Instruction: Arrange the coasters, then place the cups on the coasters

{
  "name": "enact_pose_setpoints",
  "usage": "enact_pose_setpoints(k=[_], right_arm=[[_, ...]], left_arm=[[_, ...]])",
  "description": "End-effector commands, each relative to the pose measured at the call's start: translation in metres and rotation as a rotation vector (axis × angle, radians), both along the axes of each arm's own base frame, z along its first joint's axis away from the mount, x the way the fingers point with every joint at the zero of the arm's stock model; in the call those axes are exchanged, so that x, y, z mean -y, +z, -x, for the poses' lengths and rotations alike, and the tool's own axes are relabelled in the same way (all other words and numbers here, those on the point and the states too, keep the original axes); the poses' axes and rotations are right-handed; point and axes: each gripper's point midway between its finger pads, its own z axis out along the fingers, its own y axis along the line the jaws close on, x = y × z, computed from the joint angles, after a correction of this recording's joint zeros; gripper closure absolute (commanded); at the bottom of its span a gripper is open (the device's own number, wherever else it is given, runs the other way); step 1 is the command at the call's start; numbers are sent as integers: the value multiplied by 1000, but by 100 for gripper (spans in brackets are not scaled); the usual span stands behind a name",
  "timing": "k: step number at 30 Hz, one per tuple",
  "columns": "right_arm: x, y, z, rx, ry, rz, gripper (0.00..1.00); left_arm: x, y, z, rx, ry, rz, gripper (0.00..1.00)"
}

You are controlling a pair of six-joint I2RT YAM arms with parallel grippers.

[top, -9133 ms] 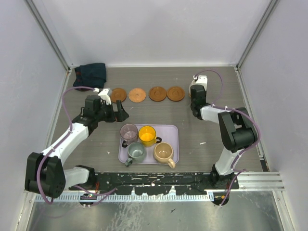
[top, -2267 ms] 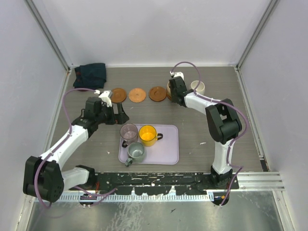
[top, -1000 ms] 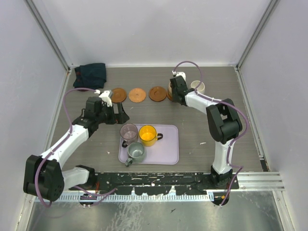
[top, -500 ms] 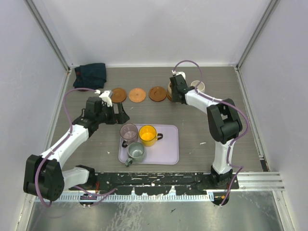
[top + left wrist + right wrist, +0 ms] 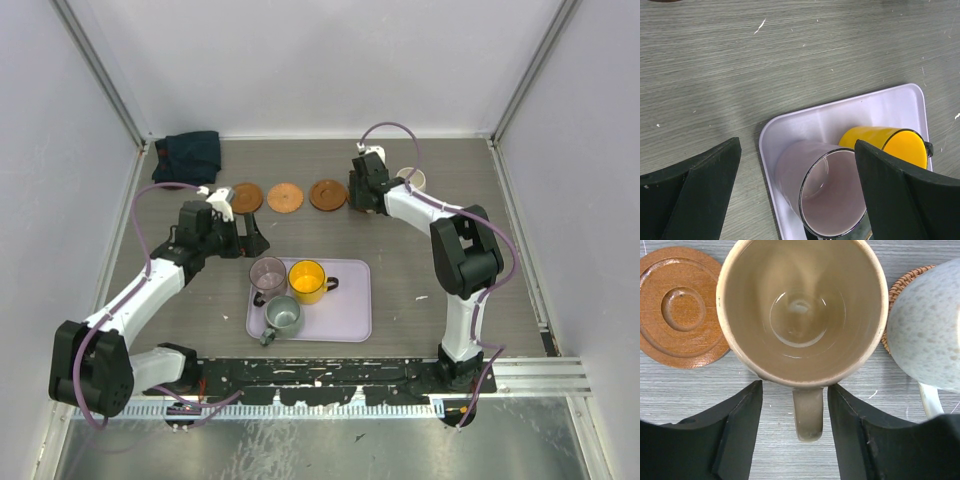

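Note:
Three brown coasters (image 5: 246,197) (image 5: 285,197) (image 5: 328,195) lie in a row at the back. To their right my right gripper (image 5: 362,192) hovers over the tan cup (image 5: 802,310) and hides it from above. In the right wrist view that gripper (image 5: 795,387) is open, its jaws either side of the cup's handle (image 5: 808,412) without touching it. The cream-white cup (image 5: 925,335) (image 5: 410,180) stands on a woven coaster (image 5: 895,290). My left gripper (image 5: 245,235) (image 5: 796,146) is open above the mauve cup (image 5: 832,197) (image 5: 268,273). The yellow cup (image 5: 306,282) and the grey-green cup (image 5: 283,316) stand beside it.
The lavender tray (image 5: 350,300) holding three cups sits in front of the arms' bases. A dark cloth (image 5: 188,155) lies bunched in the back left corner. Grey walls close in the table on three sides.
My right gripper has opened off the tan cup's handle and left the cup standing. The left arm has not moved.

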Motion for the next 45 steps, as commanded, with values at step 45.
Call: enact_pose_setpoints(k=[45], right_arm=[[-117, 42, 256, -47, 845, -181, 27]], left_arm=[[1, 12, -4, 65, 5, 18, 2]])
